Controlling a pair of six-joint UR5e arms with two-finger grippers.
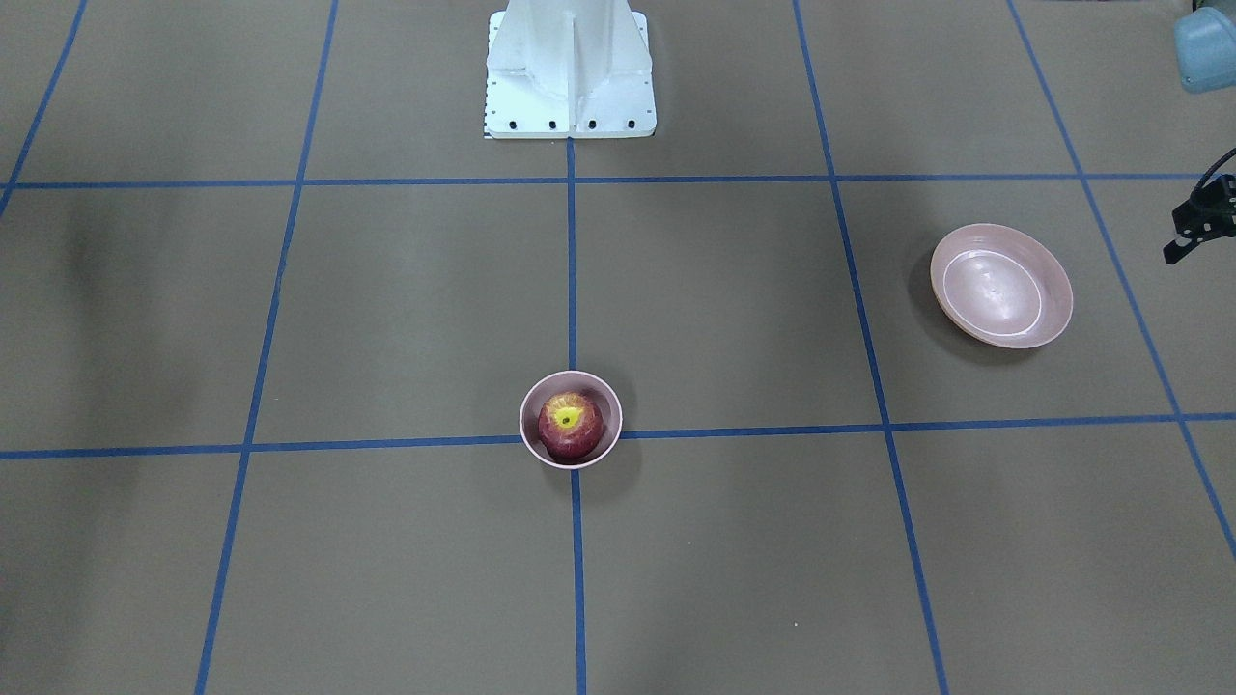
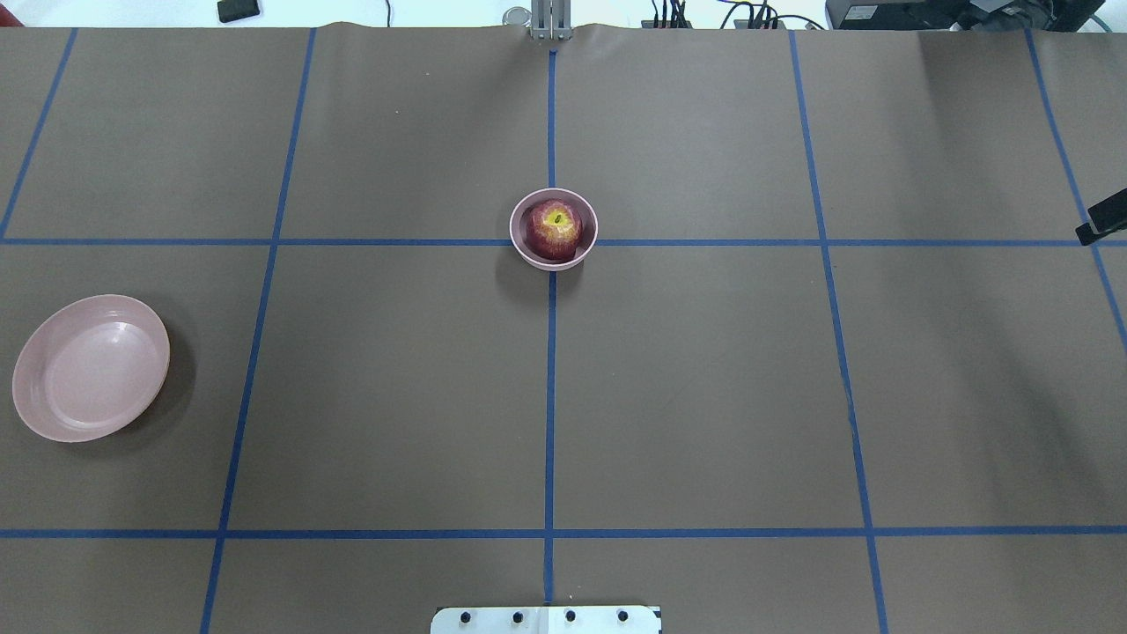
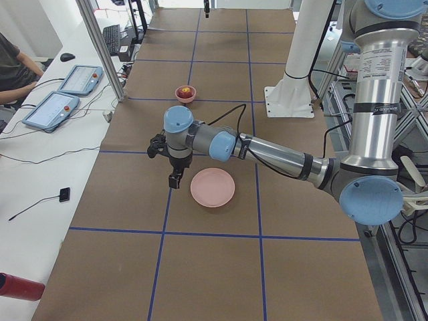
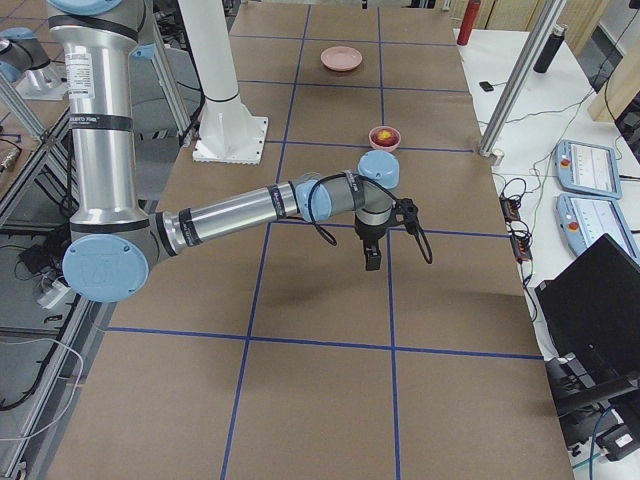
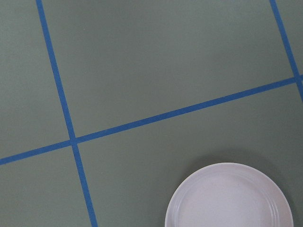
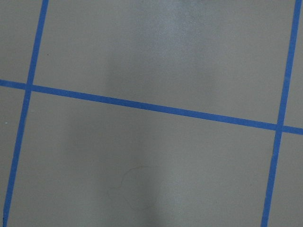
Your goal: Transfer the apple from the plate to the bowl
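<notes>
Overhead exterior view: the brown papered table, taped into blue squares, carries only three small things. The left arm and the right arm each reach out over one end of it. The pink plate lies bare just beside the left gripper, on its robot side, and shows at the lower corner of that wrist's camera. The pink bowl stands between the two grippers and well apart from both. The apple sits inside the bowl, yellow stem end up.

With the fruit already in the bowl, the move looks done, and what remains is to keep clear. Any retreat should lift before it travels. The left gripper hangs well above the plate but could nudge it if swept low. Neither arm has reason to pass over the bowl.

Both arms are stretched nearly level from the elbow, wrists bent so the grippers point straight down above the table. The right gripper has only bare paper beneath it. The fingers appear small, so I cannot tell whether either pair is spread or closed; nothing seems to be held.
</notes>
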